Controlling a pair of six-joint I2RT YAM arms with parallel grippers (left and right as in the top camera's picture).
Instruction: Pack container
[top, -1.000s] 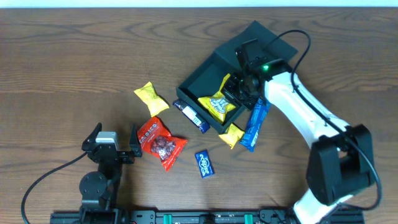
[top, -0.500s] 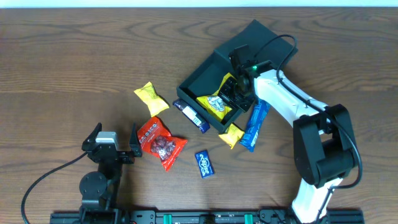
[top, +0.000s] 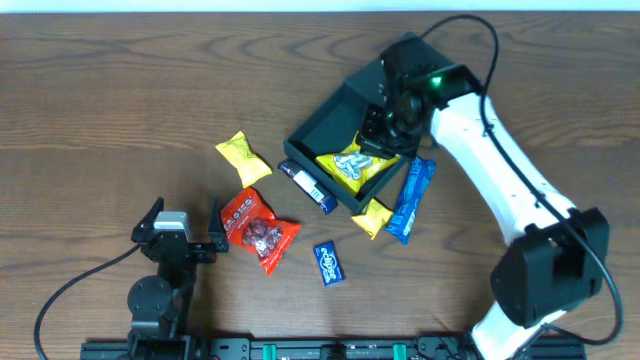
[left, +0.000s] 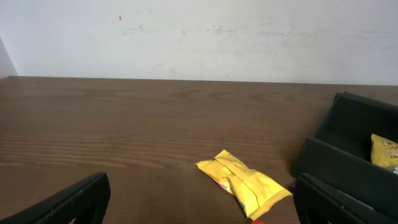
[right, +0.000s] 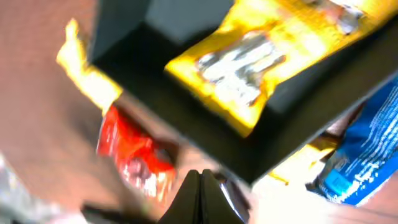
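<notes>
Right of the middle of the brown wooden table (top: 120, 90): the dark teal-green, nearly black, square matte cardboard container (top: 322, 122), turned cornerwise to the table edge and open at the top. Inside, against the near wall, a big yellow crinkled foil packet (top: 352, 168) with silver print, lying flat.

Above the far right part of the container: the right pincer (top: 385, 125) at the end of the white arm (top: 500, 170), black fingers (right: 189, 202) pressed together, pinching nothing (well visible from the right wrist camera, tips meeting in one point). Not touching the big yellow packet, only hovering over it.

Outside the container, close around its near corner: a dark blue bar-shaped wrapper (top: 307, 185) just beside the near left wall; a small yellow packet (top: 372, 216) at the corner itself; a long bright blue packet (top: 411, 197) along the near right wall, touching the small yellow one. Farther to the left, well apart from the container: a yellow pillow-shaped packet (top: 243, 158), a red crinkled bag (top: 258, 228) showing dark pieces, and a small dark blue flat packet (top: 329, 262).

At the near left of the table: the left pincer (top: 186, 208), well above the table, its black fingers spread wide with nothing between. Ahead of it, in the left wrist view, the yellow pillow-shaped packet on the table, and at the right edge the dark wall of the container.
</notes>
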